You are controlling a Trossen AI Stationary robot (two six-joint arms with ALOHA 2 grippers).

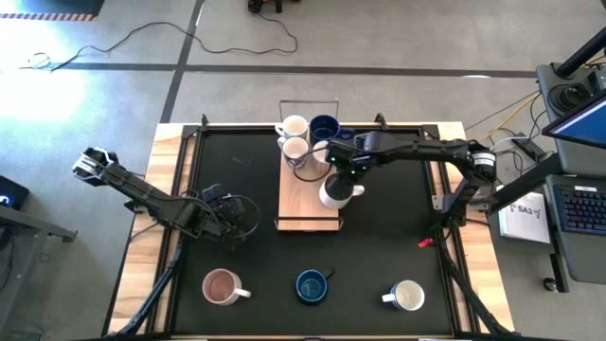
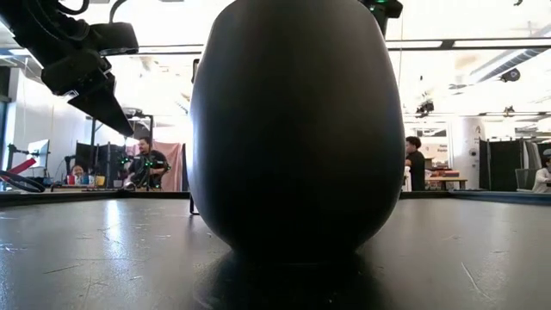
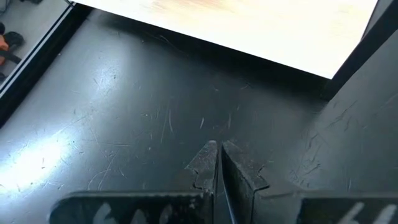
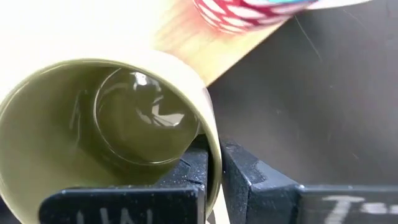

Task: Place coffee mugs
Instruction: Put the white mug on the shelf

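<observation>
My right gripper (image 1: 344,174) is over the wooden tray's (image 1: 301,210) right edge, shut on an olive green mug (image 4: 106,124) that looks pale from above (image 1: 333,194). At the tray's far end stand two white mugs (image 1: 292,127) (image 1: 295,149) and a dark blue one (image 1: 325,126). Near the table's near edge stand a pink-inside mug (image 1: 221,286), a dark blue mug (image 1: 311,285) and a white mug (image 1: 408,296). My left gripper (image 1: 230,216) (image 3: 217,155) is shut over the black mat left of the tray, touching nothing. My right gripper holds the olive green mug by its wall at the rim (image 4: 214,140). One finger (image 4: 193,165) is inside the mug and the other (image 4: 239,165) outside. The mug is tilted, its mouth turned toward the wrist. Whether it rests on the tray, I cannot tell.
A wire frame (image 1: 308,102) stands at the tray's far end. A red-and-white patterned thing (image 4: 249,12) sits on the tray just beyond the held mug. In the low view a dark mug (image 2: 297,129) fills the middle. People sit in the room behind. Bare black mat (image 1: 398,227) lies right of the tray.
</observation>
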